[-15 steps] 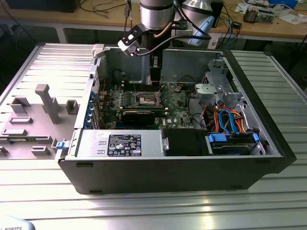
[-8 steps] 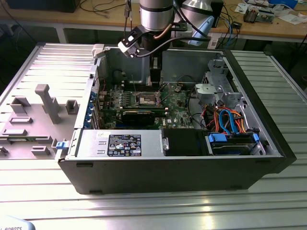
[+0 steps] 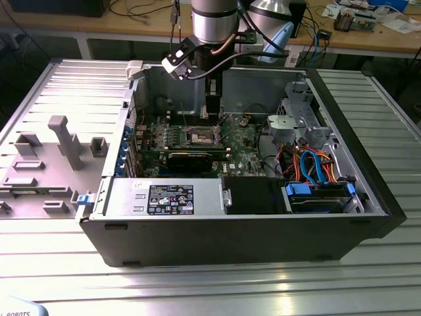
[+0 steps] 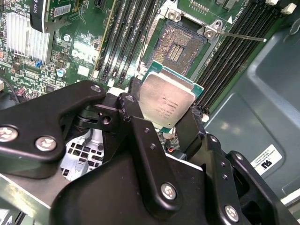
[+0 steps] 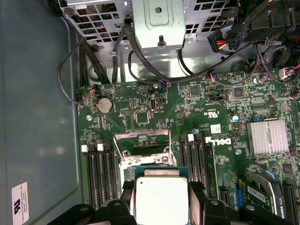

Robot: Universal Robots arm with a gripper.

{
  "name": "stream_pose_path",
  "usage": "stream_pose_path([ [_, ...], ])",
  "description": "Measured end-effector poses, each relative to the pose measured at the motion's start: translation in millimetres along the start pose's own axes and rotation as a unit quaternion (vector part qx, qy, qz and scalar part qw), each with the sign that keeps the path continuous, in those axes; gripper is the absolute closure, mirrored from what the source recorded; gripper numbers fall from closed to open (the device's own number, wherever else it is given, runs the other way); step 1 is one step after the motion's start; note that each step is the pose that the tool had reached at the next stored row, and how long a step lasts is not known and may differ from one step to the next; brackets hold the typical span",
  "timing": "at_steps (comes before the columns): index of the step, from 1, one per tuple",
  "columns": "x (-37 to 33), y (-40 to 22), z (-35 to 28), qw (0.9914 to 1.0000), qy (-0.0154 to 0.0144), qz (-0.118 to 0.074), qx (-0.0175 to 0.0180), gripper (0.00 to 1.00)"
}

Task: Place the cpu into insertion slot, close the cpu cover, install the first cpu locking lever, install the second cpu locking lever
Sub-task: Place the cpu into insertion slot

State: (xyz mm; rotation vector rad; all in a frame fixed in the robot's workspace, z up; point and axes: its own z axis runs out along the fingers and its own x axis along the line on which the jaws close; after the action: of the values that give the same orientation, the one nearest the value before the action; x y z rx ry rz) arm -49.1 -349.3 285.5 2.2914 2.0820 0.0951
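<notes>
Hand (image 4: 163, 113) clamping cpu (image 4: 168, 97), nr insertion slot (image 4: 176, 48)

Arm (image 3: 212, 20): polished silver-grey cylinder, with a black cable (image 3: 223, 60) looping beside a white-and-black wrist module (image 3: 176, 62). Gripper (image 4: 165, 105): matte black jointed links fastened with round silver screws (image 4: 46, 143).

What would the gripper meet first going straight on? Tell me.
Likely the open socket, chip first: the gripper, shut on the chip, points down toward it. Depth is unclear; its metal rim may come first.
</notes>
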Motion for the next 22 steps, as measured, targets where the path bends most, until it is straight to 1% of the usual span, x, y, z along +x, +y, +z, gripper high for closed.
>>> stream_pose_path([
  [9, 0.0, 0.0, 0.6, 1.0, 0.0002, 0.0, -0.0001, 0.46],
  [11, 0.0, -0.3, 2.6, 1.0, 0.0004, 0.0, -0.0001, 0.46],
  [13, -0.2, -1.9, 6.5, 1.0, 0.0008, 0.0, 0.0, 0.46],
  [14, -0.4, -3.3, 8.7, 0.99999, 0.0014, -0.003, 0.0001, 0.46],
  [16, -0.4, -3.6, 11.8, 0.99971, 0.0031, -0.024, 0.0005, 0.46],
  [17, -0.5, -3.7, 13.3, 0.99936, 0.004, -0.036, 0.0007, 0.46],
  [18, -0.5, -3.8, 15.3, 0.99865, 0.0054, -0.052, 0.001, 0.46],
  [19, -0.5, -3.9, 16.5, 0.998, 0.0066, -0.063, 0.0012, 0.46],
  [22, -0.5, -3.9, 16.6, 0.99782, 0.007, -0.066, 0.0013, 0.46],
])
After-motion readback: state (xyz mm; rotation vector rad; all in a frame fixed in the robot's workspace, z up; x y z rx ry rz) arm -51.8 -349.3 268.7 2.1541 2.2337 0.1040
